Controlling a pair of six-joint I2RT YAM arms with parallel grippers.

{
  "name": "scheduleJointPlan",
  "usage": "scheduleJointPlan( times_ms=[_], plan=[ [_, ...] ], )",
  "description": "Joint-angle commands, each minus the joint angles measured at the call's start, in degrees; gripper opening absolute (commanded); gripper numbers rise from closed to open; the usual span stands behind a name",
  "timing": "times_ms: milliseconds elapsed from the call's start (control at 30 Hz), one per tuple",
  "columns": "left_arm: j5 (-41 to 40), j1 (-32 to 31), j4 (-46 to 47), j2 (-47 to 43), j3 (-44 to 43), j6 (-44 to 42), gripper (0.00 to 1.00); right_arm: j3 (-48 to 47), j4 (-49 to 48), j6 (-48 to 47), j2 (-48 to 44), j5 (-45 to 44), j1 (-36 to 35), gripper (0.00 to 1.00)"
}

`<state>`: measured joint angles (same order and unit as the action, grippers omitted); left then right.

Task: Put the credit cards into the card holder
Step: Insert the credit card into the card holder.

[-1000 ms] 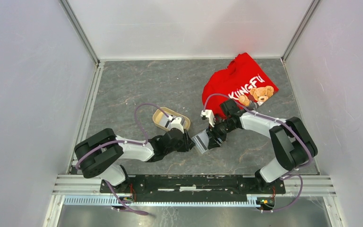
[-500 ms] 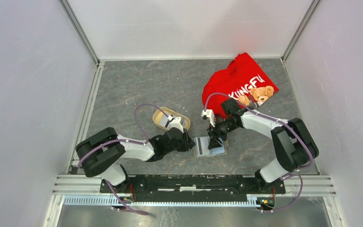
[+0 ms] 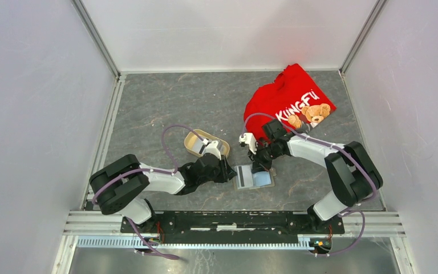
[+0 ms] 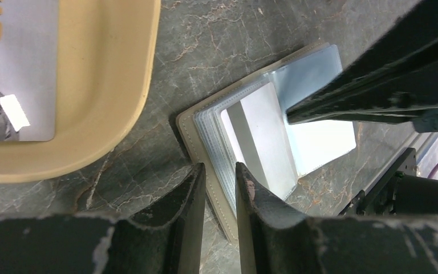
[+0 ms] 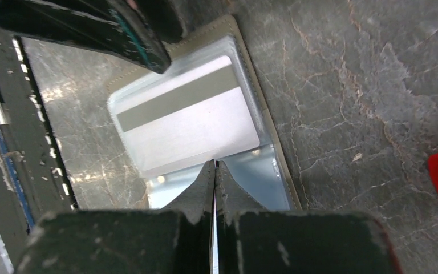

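My left tool [image 4: 220, 174] is partly open at the edge of the card holder [image 4: 205, 128], which is lying open on the desk [image 3: 165, 103] just beside the beige tray [image 4: 122, 85]. My right tool [image 5: 214, 166] is closed tight and gripping nothing, its tips touching the edge of a pale credit card [image 5: 188, 123] with a dark stripe. That card is lying at the holder's shiny inner pocket. I cannot tell whether it is fully in. A second card [image 4: 11, 68] is lying in the tray.
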<state>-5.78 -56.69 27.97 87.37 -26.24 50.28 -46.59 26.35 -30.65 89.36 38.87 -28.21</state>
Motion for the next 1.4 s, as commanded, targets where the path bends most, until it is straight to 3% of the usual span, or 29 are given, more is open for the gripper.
scheduleJointPlan(
  times_ms=[0, 133, 300, 400, 600, 767, 833, 900, 933, 1000, 1100, 1133, 1233, 1367],
  plan=[
    [2.3, 0.2, 3.9, 1.0, 0.0, 0.8, 0.32, -0.3, -1.6, 1.2, 1.8, -5.8, -0.7, 0.00],
    [4.2, 0.2, 5.0, 2.9, -0.1, 0.9, 0.31, 0.3, -2.0, 1.8, 2.5, -4.5, -2.4, 0.00],
    [5.5, 0.2, 5.7, 4.3, -0.7, 1.0, 0.31, -1.6, -1.5, 2.6, 4.8, 4.7, -3.9, 0.00],
    [5.2, 0.2, 5.6, 3.7, -0.3, 1.0, 0.31, -1.9, -1.4, 1.9, 4.3, 2.3, -4.0, 0.00],
    [3.1, 0.2, 2.1, -1.1, 0.1, -1.8, 0.31, -2.2, 2.7, -5.9, -0.5, -2.7, -3.1, 0.03],
    [2.3, 0.3, -2.7, -10.4, -1.0, -9.2, 0.33, -3.1, 6.4, -11.6, -5.8, 1.5, 0.3, 0.13],
    [0.0, 0.8, -8.0, -14.4, -2.9, -13.3, 0.40, -3.3, 7.5, -13.5, -8.5, 4.9, 2.5, 0.17],
    [-1.9, 2.4, -13.5, -17.8, -5.4, -19.3, 0.57, -2.7, 6.6, -14.3, -12.3, 7.1, 4.8, 0.21],
    [-2.1, 3.1, -15.7, -19.0, -6.6, -21.1, 0.67, -2.2, 5.5, -14.0, -14.6, 7.4, 6.0, 0.23],
    [-1.6, 6.9, -21.0, -20.3, -9.7, -25.5, 0.76, -0.9, 1.8, -12.3, -18.9, 6.3, 7.2, 0.35],
    [2.9, 14.9, -26.5, -19.9, -13.7, -30.6, 0.86, 1.0, -5.7, -8.3, -23.8, 3.4, 7.5, 0.79],
    [3.7, 16.7, -29.0, -19.2, -15.2, -31.8, 0.87, 0.4, -5.3, -9.1, -23.5, 4.0, 7.5, 0.88],
    [4.1, 19.0, -36.1, -14.7, -20.4, -36.5, 0.88, -4.0, -1.1, -9.9, -19.3, 7.7, 7.5, 0.90],
    [3.1, 19.2, -42.0, -8.5, -26.2, -39.3, 0.87, -5.8, 1.9, -12.1, -14.4, 15.0, 7.6, 0.86]
  ],
)
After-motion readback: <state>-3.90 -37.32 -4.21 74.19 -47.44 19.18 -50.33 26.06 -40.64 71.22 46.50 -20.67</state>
